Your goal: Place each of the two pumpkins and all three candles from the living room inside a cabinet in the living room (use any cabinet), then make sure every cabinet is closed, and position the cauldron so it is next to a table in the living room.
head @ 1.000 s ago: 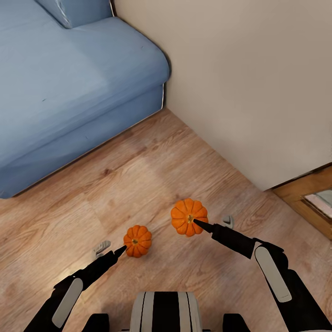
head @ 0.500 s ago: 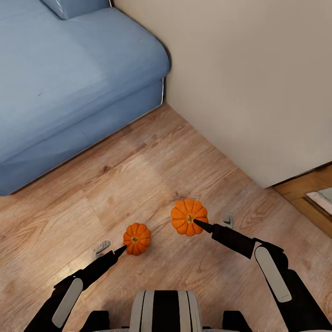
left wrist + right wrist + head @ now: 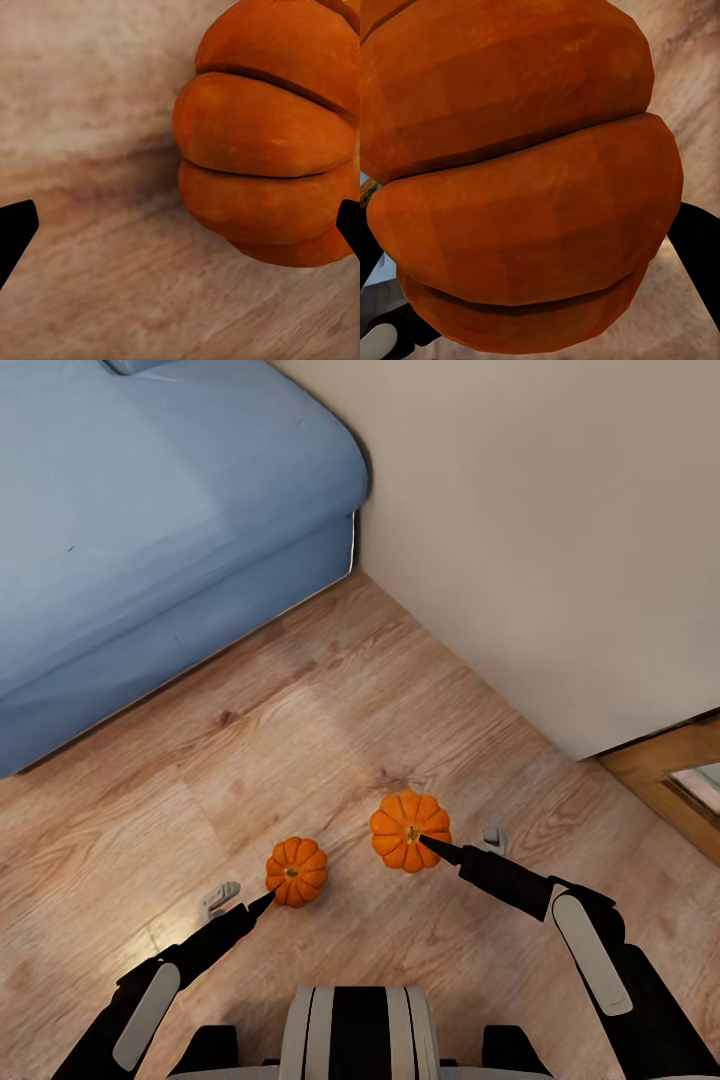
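A big blue sofa [image 3: 150,540] is sitting on the wood floor [image 3: 330,730] next to a plain pale wall [image 3: 560,530]. Two orange pumpkins are showing low over the floor in front of the robot, near each other but not touching. The bigger-looking pumpkin [image 3: 408,830] is round with deep ribs and a small brownish stem spot on top, and the right hand [image 3: 470,845] is pinching it: one dark finger is lying across its top and the other finger is hidden in the head view. In the right wrist view this pumpkin [image 3: 517,180] is sitting tight between the fingers. The smaller-looking pumpkin [image 3: 296,871] is ribbed and orange too. The left hand [image 3: 243,900] is spread wide, with one fingertip touching its side. In the left wrist view that pumpkin [image 3: 270,142] is sitting off to one side, close to one finger and far from the other.
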You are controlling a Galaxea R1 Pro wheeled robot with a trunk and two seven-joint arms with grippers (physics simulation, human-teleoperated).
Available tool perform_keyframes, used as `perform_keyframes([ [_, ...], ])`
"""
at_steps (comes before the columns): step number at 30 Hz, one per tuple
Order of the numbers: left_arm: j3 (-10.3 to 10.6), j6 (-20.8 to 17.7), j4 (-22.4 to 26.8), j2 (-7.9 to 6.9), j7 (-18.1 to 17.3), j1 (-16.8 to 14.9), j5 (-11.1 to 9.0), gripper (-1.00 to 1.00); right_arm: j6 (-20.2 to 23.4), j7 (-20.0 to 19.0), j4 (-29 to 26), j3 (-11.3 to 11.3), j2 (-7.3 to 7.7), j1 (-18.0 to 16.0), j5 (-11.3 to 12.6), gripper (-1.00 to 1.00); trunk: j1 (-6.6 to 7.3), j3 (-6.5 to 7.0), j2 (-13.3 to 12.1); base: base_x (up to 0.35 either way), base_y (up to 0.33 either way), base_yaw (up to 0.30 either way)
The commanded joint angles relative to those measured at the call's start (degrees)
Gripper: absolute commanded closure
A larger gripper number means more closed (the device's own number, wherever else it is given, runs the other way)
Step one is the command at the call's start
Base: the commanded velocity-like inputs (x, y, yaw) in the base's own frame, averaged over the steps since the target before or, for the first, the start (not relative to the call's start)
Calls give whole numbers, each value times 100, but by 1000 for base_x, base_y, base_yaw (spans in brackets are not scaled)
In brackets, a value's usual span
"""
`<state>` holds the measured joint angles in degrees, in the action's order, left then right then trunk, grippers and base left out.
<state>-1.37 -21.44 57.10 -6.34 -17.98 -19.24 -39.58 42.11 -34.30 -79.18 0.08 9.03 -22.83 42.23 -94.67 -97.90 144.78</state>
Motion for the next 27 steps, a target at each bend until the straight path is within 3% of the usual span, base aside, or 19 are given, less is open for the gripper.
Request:
perform_keyframes([
  [1, -12, -54, 3, 2, -9, -1, -50, -100, 35, 3, -1, 1, 2, -2, 40, 100, 1, -3, 1, 0, 0, 0],
  [27, -10, -75, 6, 2, -8, -1, -50, -100, 35, 11, -1, 9, -6, -2, 40, 100, 1, -3, 1, 45, -20, 0],
])
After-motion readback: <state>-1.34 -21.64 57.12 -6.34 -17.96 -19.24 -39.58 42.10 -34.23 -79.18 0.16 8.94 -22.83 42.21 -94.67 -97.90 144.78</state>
